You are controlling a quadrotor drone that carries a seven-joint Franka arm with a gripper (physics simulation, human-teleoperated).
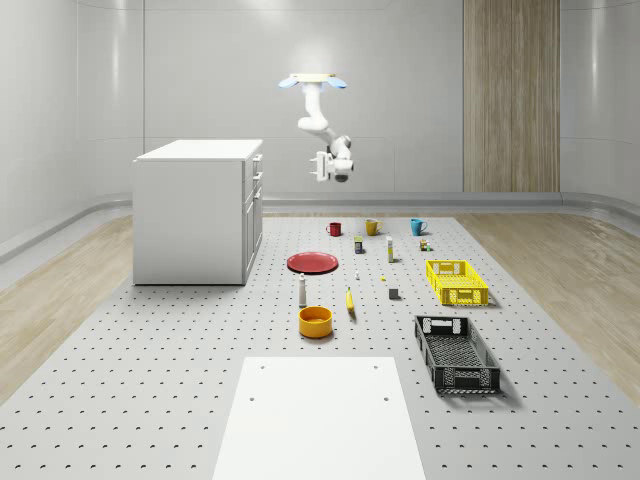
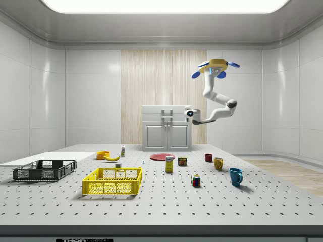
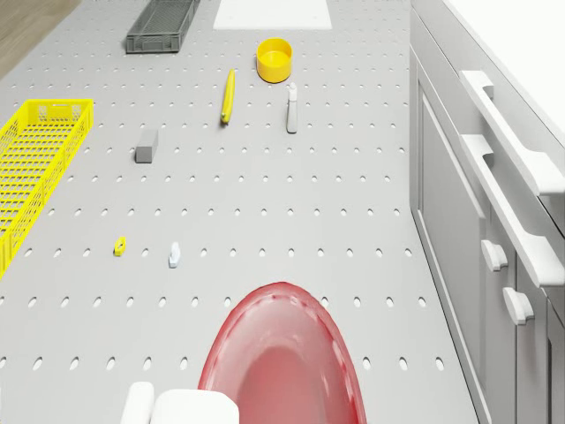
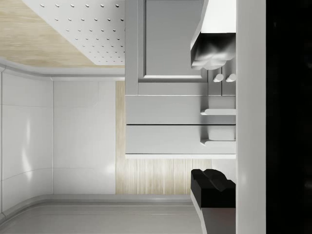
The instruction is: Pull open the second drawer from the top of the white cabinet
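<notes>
The white cabinet (image 1: 190, 212) stands on the perforated table, its front with two drawers over two doors, all shut. In the drone view the second drawer's bar handle (image 3: 521, 221) lies just below the top one (image 3: 508, 132). The drone (image 1: 311, 83) hovers in the air out past the cabinet's right end, to the right of the red plate (image 1: 313, 262). Its arm hangs down and bends toward the cabinet front. My gripper (image 1: 322, 166) is open, level with the drawers, a clear gap away from them. In the wrist view the second drawer's handle (image 4: 218, 112) lies between the two fingertips (image 4: 212, 51).
On the table in front of the cabinet are three mugs (image 1: 371, 227), a yellow basket (image 1: 457, 282), a black basket (image 1: 456, 352), a yellow bowl (image 1: 315, 321), a small bottle (image 1: 302, 291), a banana (image 1: 350, 301) and small blocks. A white sheet (image 1: 320, 420) lies at the near edge.
</notes>
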